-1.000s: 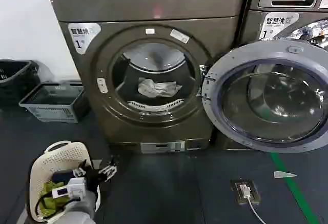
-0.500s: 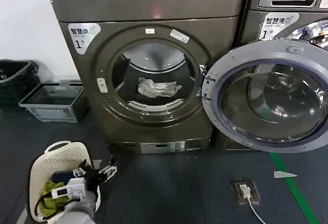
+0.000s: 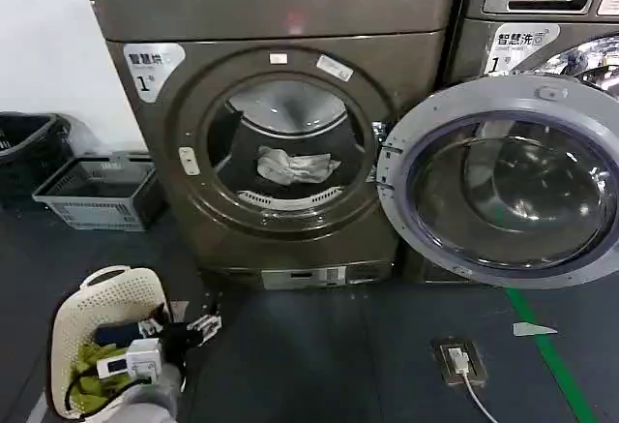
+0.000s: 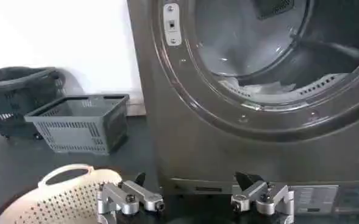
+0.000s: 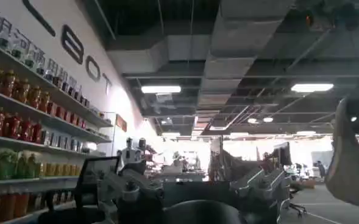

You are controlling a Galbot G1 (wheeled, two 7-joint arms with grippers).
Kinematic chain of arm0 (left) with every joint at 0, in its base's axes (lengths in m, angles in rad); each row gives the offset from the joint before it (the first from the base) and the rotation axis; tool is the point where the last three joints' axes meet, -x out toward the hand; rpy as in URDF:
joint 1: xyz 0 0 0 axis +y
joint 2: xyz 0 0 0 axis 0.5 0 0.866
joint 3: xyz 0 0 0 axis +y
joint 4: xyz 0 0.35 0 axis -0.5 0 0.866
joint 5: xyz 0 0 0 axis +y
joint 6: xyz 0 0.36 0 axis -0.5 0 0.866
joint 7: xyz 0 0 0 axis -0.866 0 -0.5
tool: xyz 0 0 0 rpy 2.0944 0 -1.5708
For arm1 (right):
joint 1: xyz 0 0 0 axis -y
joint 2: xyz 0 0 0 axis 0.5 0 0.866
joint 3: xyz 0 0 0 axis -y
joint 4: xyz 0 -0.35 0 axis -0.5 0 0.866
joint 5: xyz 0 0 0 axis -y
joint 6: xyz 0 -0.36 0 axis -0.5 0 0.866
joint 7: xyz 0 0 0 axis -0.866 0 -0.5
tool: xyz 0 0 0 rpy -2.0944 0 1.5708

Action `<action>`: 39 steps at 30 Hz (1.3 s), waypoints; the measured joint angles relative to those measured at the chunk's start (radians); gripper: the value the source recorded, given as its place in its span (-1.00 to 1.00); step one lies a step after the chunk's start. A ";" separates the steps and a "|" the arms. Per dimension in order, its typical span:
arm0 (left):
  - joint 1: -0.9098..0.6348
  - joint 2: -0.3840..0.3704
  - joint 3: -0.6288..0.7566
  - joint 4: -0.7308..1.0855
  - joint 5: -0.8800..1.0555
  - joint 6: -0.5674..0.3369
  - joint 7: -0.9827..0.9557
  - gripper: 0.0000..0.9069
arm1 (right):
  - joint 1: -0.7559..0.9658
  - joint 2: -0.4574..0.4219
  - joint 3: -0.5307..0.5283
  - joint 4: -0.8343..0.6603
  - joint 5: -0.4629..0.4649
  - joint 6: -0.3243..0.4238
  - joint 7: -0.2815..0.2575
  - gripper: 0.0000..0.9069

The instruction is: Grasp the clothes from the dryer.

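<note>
The clothes (image 3: 297, 166) lie inside the dryer (image 3: 280, 123), a small wrinkled pale bundle on the bottom of the drum, just behind the perforated lip of the round mouth. In the left wrist view a strip of the same fabric (image 4: 258, 89) shows over the lower rim of the opening. The door (image 3: 503, 181) of the dryer is swung fully open to the right, so the mouth is free and nothing stands between the opening and the bundle.

The left end effector (image 3: 198, 326) is low at the near left of the scene, above the dark floor (image 3: 329, 365) and beside the cream laundry basket (image 3: 97, 297), which holds a yellow-green cloth (image 3: 92, 365). Its fingers are spread wide, as the left wrist view shows (image 4: 194, 198), and they hold nothing. It points toward the lower front panel of the machine and is well apart from the drum mouth, which is higher and farther.

The right end effector (image 5: 185, 195) looks up toward a ceiling and shelves, away from the machine; I judge this arm is parked, and I cannot tell how its fingers stand.

As I judge it, the task is only at its beginning: the door is already open, but the approach, the reach into the drum and the closing on the fabric are all left to do. The left arm must rise and go forward through the opening.
</note>
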 measured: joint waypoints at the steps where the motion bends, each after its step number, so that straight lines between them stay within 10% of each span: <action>1: 0.000 0.000 0.000 0.000 0.000 0.000 0.000 1.00 | 0.000 0.000 0.000 -0.001 0.000 0.000 0.001 1.00; 39: 0.002 0.001 0.002 -0.017 -0.001 0.000 0.007 1.00 | 0.001 -0.003 0.002 -0.009 0.021 0.045 0.032 1.00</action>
